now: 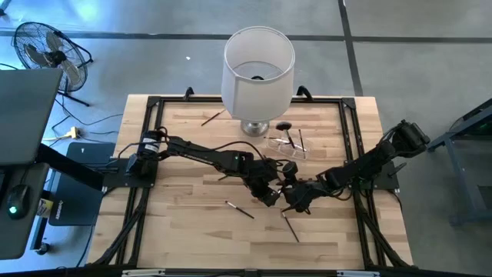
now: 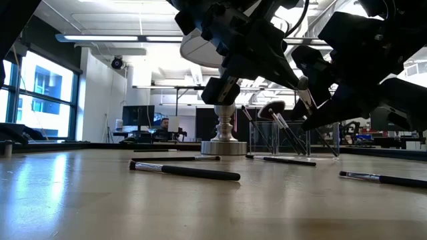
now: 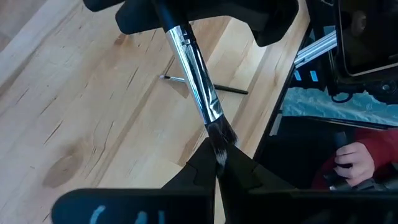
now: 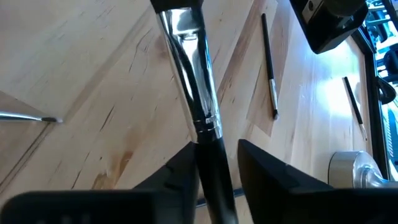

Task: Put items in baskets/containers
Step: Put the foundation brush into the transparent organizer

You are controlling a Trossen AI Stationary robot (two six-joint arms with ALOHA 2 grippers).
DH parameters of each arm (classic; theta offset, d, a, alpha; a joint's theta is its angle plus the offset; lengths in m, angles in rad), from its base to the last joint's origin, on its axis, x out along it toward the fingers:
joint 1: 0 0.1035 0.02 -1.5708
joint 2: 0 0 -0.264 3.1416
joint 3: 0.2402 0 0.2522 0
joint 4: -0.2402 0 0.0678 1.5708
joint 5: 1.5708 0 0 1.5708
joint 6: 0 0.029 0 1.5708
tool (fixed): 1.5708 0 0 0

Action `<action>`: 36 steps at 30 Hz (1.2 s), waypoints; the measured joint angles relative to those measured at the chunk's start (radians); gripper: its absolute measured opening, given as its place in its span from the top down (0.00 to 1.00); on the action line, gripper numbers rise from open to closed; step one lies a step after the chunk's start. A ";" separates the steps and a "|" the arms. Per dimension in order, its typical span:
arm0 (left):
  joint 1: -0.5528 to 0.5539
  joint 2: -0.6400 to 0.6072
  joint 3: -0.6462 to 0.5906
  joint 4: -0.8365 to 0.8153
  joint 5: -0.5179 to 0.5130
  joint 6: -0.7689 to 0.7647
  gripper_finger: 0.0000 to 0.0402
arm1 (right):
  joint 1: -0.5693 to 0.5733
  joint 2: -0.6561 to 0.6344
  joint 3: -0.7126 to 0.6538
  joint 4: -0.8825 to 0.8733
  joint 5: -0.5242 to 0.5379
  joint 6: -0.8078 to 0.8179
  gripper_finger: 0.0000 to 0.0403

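A makeup brush point(image 3: 198, 81) with a dark handle and a silver ferrule hangs in the air between my two grippers, above the table's middle. My left gripper point(image 3: 219, 171) is shut on its bristle end. My right gripper point(image 4: 214, 165) is open, with a finger on either side of the dark handle point(image 4: 212, 168). In the high view the two grippers point(image 1: 270, 194) point(image 1: 296, 201) nearly meet. The clear holder point(image 1: 286, 145) stands at the far middle with several brushes leaning in it, one of them fluffy-headed point(image 1: 284, 125). My left gripper pinches the brush's bristle tip point(image 3: 221, 144) between its two fingers, which run along the brush. The brush is lifted clear of the table and points away toward my right gripper. My right gripper has the handle against the inner side of one finger point(image 4: 189, 165). A narrow gap shows beside the other finger.
Loose brushes lie on the table in front point(image 1: 240, 209) point(image 1: 290, 227) and at the far left point(image 1: 213, 117). A white lampshade point(image 1: 258, 68) on a silver base stands at the far edge beside the holder. A person's hand point(image 3: 354, 162) shows beyond the table's edge.
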 joint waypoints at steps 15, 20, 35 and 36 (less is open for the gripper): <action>0.000 -0.003 0.000 0.052 -0.005 -0.002 0.91 | 0.000 0.001 0.000 -0.016 0.016 0.027 0.91; 0.000 -0.003 0.000 0.054 -0.027 0.012 0.81 | 0.000 0.001 0.000 -0.028 0.036 0.028 0.89; 0.086 -0.129 0.000 -0.315 -0.346 0.282 0.71 | 0.000 0.000 0.000 -0.152 0.029 0.330 0.90; 0.085 -0.150 0.000 -0.361 -0.408 0.301 0.71 | 0.000 0.000 0.000 -0.159 0.029 0.360 0.91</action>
